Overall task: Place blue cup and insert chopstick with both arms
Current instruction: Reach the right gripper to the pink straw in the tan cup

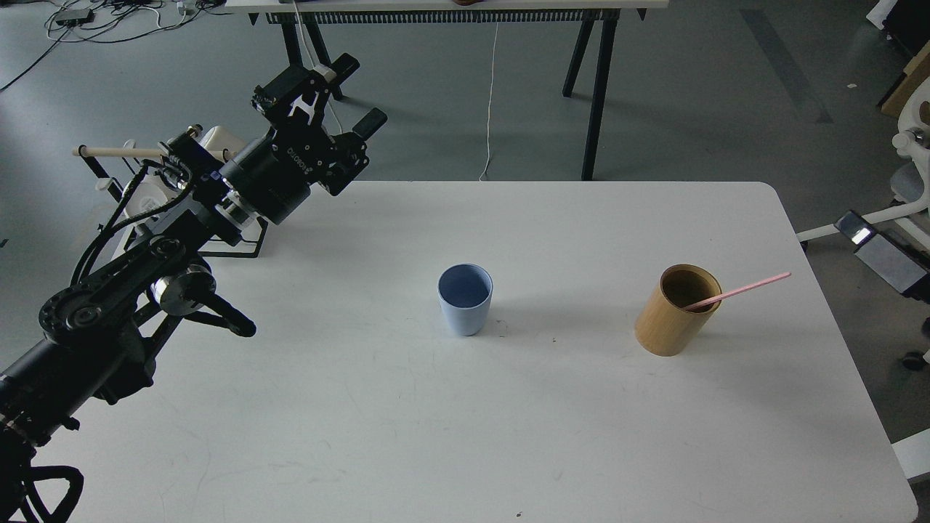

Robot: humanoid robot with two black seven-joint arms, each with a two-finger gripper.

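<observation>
The pale blue cup stands upright and empty in the middle of the white table. The pink chopstick leans out of the tan wooden holder at the right, its tip pointing right. My left gripper is open and empty, raised above the table's back left corner, far from the cup. At the right edge a grey and black part comes into view, likely the tip of my right gripper.
A rack with white mugs and a wooden rod stands at the back left, behind my left arm. A black-legged table stands behind on the grey floor. A white chair base is at the right.
</observation>
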